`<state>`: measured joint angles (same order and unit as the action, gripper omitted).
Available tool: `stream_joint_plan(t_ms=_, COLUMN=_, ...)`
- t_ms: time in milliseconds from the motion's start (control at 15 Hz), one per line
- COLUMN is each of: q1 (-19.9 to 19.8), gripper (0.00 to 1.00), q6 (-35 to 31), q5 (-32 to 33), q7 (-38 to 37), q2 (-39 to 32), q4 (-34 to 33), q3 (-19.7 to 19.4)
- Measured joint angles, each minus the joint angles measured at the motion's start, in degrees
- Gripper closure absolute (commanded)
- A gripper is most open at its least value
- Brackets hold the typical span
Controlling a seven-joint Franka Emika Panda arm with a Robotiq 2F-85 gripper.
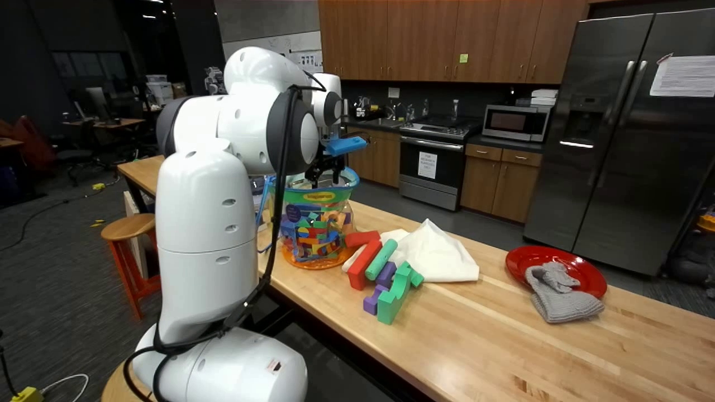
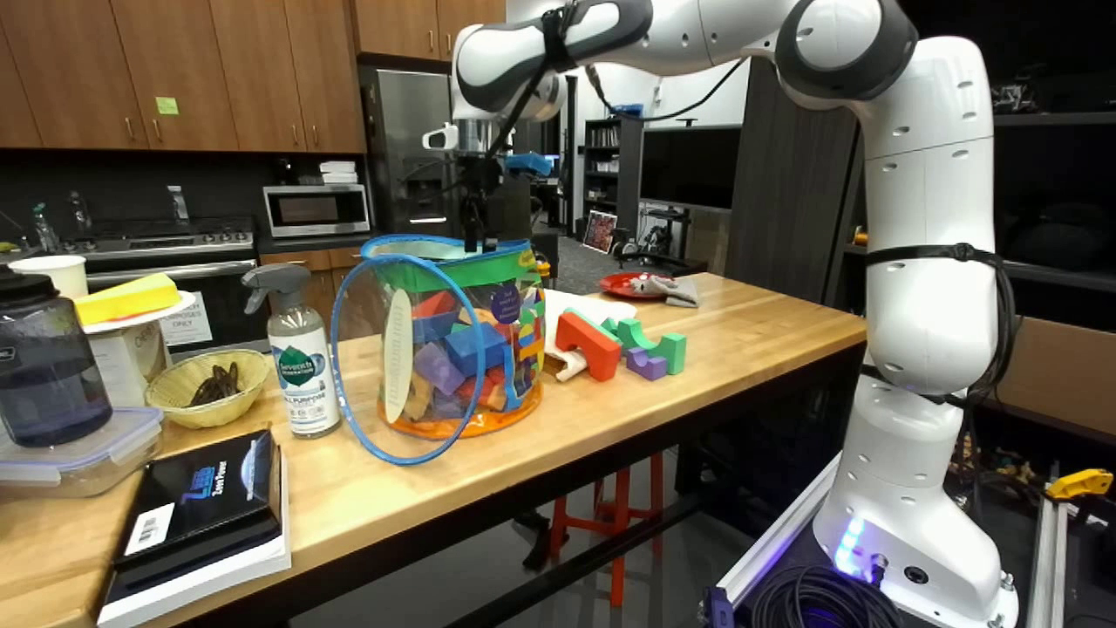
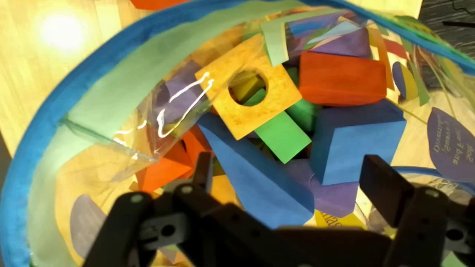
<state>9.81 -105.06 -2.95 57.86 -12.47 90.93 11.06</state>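
Note:
A clear plastic bag with a blue rim, green band and orange base (image 1: pixel 321 195) stands on the table; it also shows in an exterior view (image 2: pixel 410 277) and the wrist view (image 3: pixel 46 107). My gripper (image 3: pixel 293 180) is open and empty, pointing down at the bag's mouth in both exterior views (image 1: pixel 325 178) (image 2: pixel 479 240). Below it in the bag lie a long blue block (image 3: pixel 256 178), a thick blue block (image 3: pixel 363 152), a yellow square with a round hole (image 3: pixel 280 94), a red block (image 3: pixel 341 79), a green block (image 3: pixel 285 138) and a purple block (image 3: pixel 336 198). Deeper blocks are partly hidden.
Outside the bag lie red (image 1: pixel 364 265), green (image 1: pixel 396 296) and purple (image 1: pixel 373 300) blocks by a white cloth (image 1: pixel 441 254). A red plate (image 1: pixel 519 258) holds a grey knit cloth (image 1: pixel 567 306). A blue-edged lid (image 2: pixel 353 423), spray bottle (image 2: pixel 303 371), basket (image 2: pixel 209 403) and black box (image 2: pixel 205 493) stand nearby.

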Motion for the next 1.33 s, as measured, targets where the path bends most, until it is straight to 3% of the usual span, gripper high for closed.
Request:
stream_joint_plan(t_ms=667, q1=0.6, gripper=0.0, q6=-1.9, q5=-1.0, q7=-0.1, q2=-2.2, q4=0.1, q3=2.1)
stream_joint_plan(t_ms=1000, q1=1.4, gripper=0.0, q6=-9.5, q5=-1.9, q7=0.0, q2=-3.5, q4=2.5, q3=3.2)
stream_joint_plan(t_ms=1333, q1=1.2, gripper=0.0, q6=-19.1, q5=-7.4, q7=1.7, q2=-4.0, q4=6.9, q3=4.1)
